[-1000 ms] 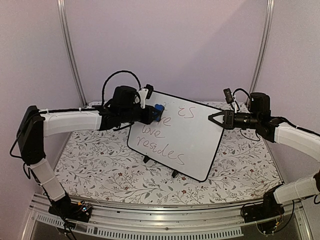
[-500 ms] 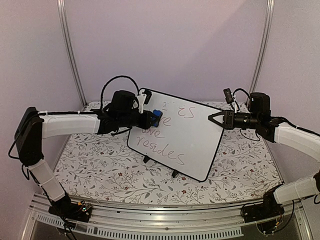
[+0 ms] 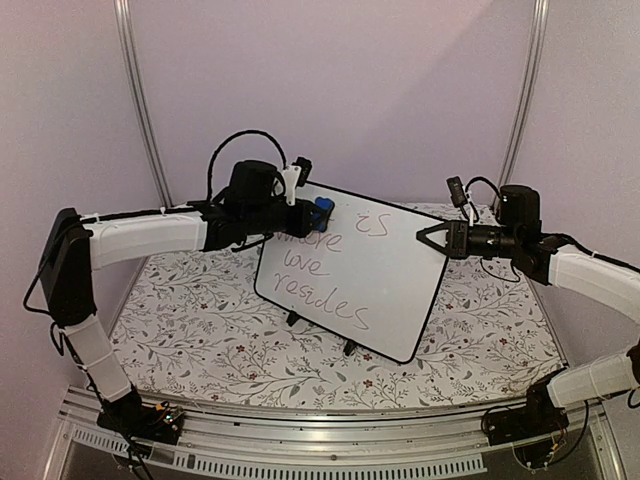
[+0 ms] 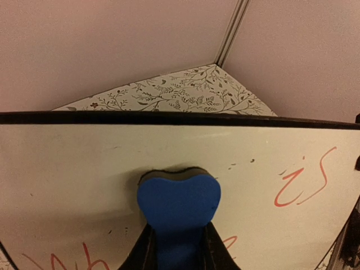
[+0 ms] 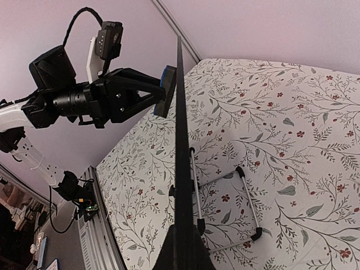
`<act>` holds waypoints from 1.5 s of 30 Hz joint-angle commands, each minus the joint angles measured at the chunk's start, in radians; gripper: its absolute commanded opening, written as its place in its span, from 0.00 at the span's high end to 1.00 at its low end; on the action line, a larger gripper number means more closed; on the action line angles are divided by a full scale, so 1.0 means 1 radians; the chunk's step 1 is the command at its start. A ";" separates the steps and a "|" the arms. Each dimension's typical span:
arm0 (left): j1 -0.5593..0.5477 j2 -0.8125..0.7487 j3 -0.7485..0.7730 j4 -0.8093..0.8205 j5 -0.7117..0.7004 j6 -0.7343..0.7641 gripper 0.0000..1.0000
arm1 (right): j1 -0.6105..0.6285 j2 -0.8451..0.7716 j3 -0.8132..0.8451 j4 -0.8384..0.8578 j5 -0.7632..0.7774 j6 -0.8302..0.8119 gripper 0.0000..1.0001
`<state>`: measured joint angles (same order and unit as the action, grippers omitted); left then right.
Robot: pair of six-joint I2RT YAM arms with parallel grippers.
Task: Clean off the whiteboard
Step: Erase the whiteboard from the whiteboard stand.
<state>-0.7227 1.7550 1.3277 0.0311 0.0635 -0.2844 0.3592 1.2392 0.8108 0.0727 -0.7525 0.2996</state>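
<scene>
2 arms at work: left gripper (image 3: 312, 213) pinches the blue eraser (image 3: 322, 207), pressing it against the upper-left of the whiteboard (image 3: 370, 275), which stands propped on the floral table (image 3: 190, 320); right gripper (image 3: 432, 240) has its fingers clamped on the board's right edge.

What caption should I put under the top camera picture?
Left jaws press a blue eraser on the whiteboard while right jaws pinch its edge.

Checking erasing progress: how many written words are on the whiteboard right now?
4 on the whiteboard: "is" upper right, "where" under the blue eraser, "love" beneath, "resides" lowest. The eraser may hide more.
</scene>
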 commanded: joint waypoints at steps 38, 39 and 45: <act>-0.017 0.055 0.058 -0.087 -0.100 0.016 1.00 | 0.047 0.009 0.008 -0.071 -0.077 -0.108 1.00; -0.017 0.057 0.066 -0.092 -0.100 0.018 1.00 | 0.048 0.011 0.010 -0.071 -0.077 -0.109 1.00; -0.025 0.054 0.054 -0.106 -0.111 0.015 1.00 | 0.047 0.011 0.011 -0.071 -0.077 -0.110 1.00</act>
<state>-0.7395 1.7790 1.3754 -0.0399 -0.0074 -0.2802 0.3611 1.2392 0.8120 0.0669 -0.7387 0.3210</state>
